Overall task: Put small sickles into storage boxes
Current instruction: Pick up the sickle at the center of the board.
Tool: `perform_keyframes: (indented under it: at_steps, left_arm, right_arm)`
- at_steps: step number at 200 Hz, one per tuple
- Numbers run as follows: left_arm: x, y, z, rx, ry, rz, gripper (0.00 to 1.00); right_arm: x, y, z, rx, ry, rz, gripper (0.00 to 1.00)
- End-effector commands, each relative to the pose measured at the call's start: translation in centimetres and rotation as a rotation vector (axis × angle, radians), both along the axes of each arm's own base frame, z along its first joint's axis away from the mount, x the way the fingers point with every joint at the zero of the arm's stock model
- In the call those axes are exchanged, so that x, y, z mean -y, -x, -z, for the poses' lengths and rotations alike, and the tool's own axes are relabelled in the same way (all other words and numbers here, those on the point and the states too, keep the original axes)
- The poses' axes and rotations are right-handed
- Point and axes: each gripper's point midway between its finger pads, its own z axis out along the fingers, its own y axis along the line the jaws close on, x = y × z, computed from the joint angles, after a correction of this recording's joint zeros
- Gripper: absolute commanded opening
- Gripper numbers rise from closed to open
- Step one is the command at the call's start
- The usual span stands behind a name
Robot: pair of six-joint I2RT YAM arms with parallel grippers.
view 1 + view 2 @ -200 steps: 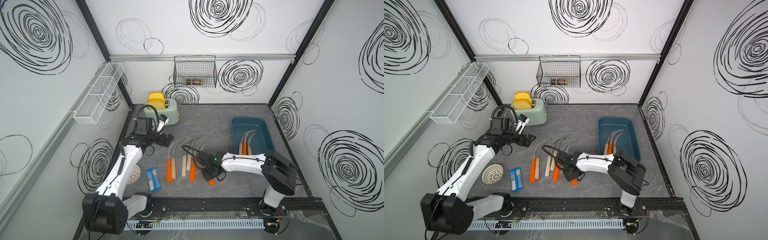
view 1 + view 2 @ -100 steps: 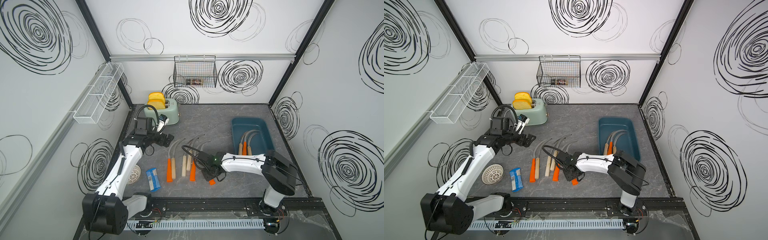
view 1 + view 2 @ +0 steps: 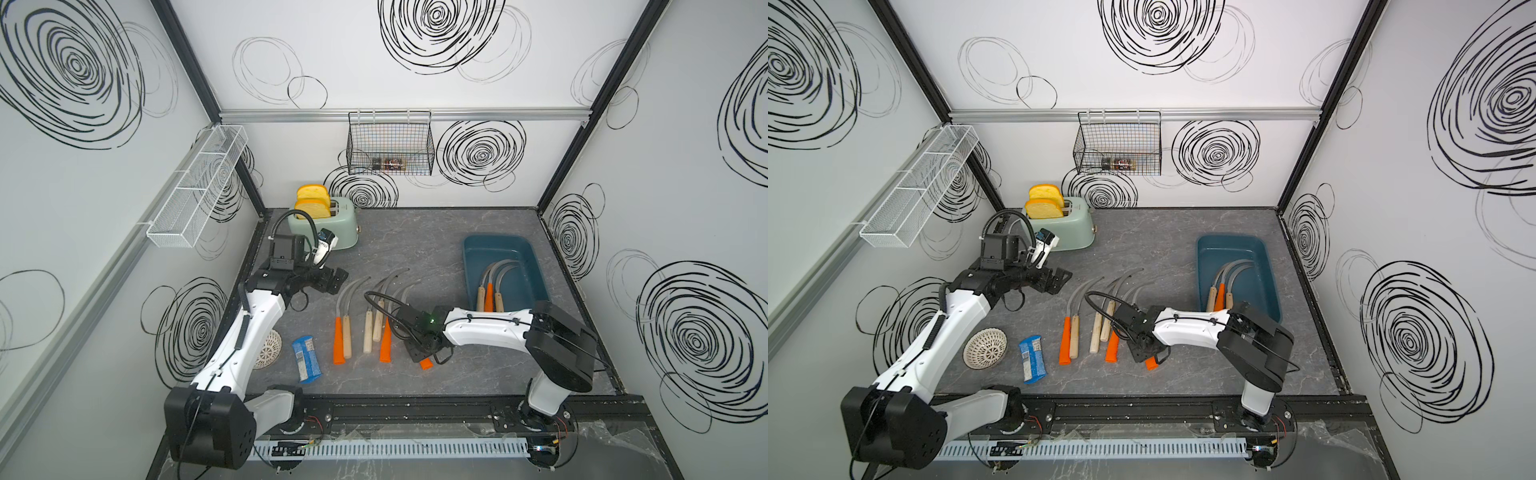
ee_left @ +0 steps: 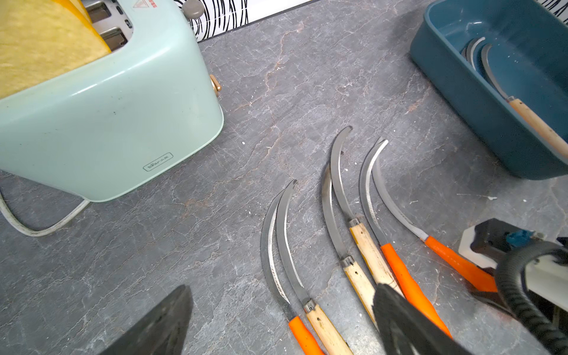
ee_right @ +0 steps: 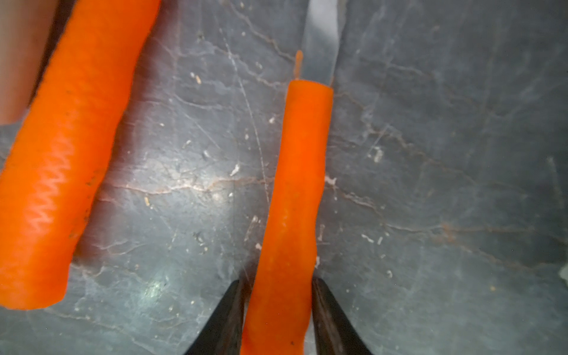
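Observation:
Several small sickles [image 3: 368, 332] lie side by side mid-table, with grey curved blades and orange or pale wood handles. My right gripper [image 3: 419, 357] is down at the rightmost one. In the right wrist view the right gripper [image 5: 278, 282] has its black fingers [image 5: 325, 307] pressed against both sides of the orange handle [image 5: 295, 184], which still lies on the table. The teal storage box [image 3: 498, 253] at the right holds three sickles [image 3: 489, 297]. My left gripper [image 3: 332, 280] hovers open near the blade tips, and in the left wrist view the left gripper [image 4: 281, 287] has nothing between its fingers.
A mint toaster [image 3: 328, 224] with bread stands at the back left. A blue packet [image 3: 306, 358] and a white dome strainer [image 3: 269, 348] lie front left. A black wire basket [image 3: 390, 145] and a white mesh rack [image 3: 197, 187] hang on the walls.
The right gripper's jaws have drawn in a little onto the orange handle. Neither arm has visibly shifted, and the sickles lie where they were.

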Motion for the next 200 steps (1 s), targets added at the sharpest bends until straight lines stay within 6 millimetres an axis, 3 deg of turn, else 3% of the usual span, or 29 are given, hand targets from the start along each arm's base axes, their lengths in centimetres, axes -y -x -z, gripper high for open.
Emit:
perform_keyframes:
  at_steps: [1,200]
  left_arm:
    - [0.4,-0.3,-1.0,0.04,0.006,0.019,0.96]
    - [0.9,-1.1,-1.5,0.04,-0.009,0.02,0.96]
  right_arm:
    - [3.5,1.2,2.3,-0.038,0.131,0.023,0.4]
    - [4.9,0.4,3.1,-0.003,0.178,0.036,0.3]
